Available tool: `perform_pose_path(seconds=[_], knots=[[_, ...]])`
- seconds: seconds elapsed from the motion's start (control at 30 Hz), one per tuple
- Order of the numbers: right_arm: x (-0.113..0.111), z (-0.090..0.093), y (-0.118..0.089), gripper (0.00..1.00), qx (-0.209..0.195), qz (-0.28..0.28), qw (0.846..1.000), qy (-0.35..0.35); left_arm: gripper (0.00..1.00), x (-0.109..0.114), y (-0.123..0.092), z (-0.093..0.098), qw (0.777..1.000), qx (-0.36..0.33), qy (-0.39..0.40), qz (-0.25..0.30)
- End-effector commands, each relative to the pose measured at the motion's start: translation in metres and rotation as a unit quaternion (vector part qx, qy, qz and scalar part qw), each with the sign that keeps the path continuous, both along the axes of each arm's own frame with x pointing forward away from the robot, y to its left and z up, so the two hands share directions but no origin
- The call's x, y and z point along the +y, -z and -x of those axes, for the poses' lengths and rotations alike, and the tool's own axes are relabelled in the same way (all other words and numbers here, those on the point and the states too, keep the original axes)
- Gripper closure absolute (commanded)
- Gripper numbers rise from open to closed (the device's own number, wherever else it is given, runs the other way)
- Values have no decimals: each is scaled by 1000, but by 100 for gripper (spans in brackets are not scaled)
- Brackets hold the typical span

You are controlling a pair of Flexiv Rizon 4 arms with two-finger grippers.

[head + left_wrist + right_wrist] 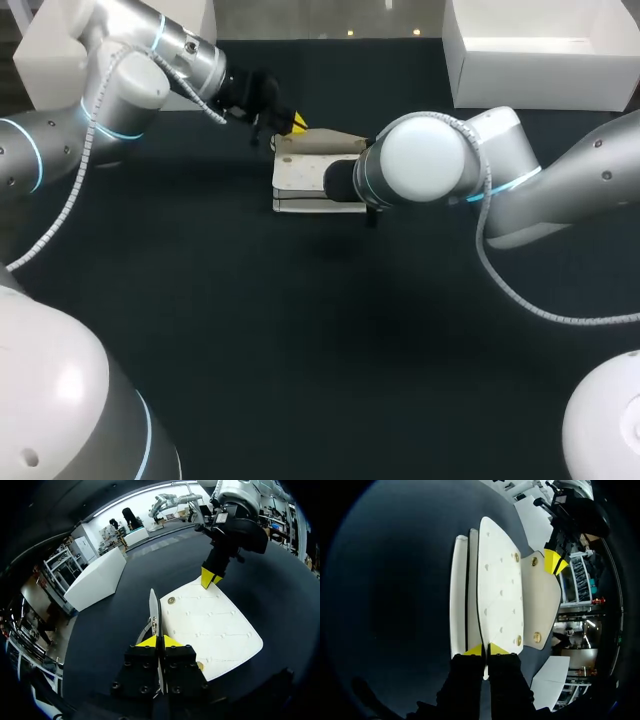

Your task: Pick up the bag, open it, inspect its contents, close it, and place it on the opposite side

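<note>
so the bag sits toward the far edge of the counter, around its middle, left fingers clenched on its flap, right fingers pinching the front panel, so I'd pull that flap back slow and hold the body steady so nothing tears.

- A dark, matte counter is seen, spread across the whole working area
- An open white box is set on the counter at its far edge, on the right-hand side
- A second white box is placed at the far left corner, partly hidden
- A cream bag is found near the middle of the far half, a shadow cast beneath it; whether it rests on the counter cannot be told
</note>
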State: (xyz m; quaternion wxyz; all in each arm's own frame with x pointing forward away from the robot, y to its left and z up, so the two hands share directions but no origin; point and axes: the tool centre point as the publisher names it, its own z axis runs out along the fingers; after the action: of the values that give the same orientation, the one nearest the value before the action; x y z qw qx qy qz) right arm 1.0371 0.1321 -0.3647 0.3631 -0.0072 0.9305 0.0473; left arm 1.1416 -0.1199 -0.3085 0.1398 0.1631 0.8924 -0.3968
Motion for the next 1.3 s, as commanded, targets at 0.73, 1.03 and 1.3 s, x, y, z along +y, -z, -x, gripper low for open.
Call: perform_pose_path(seconds=[0.73, 1.03, 1.3], knots=[[0, 1, 1, 100, -3, -1, 1000, 1, 55, -14, 30, -4, 997, -31, -73, 3], [0, 1, 1, 100, -3, -1, 1000, 1, 56, -19, 36, -17, 996, -26, -81, -5], [0, 1, 1, 100, -3, -1, 1000, 1, 62, -19, 40, -24, 996, -14, -88, -13]])
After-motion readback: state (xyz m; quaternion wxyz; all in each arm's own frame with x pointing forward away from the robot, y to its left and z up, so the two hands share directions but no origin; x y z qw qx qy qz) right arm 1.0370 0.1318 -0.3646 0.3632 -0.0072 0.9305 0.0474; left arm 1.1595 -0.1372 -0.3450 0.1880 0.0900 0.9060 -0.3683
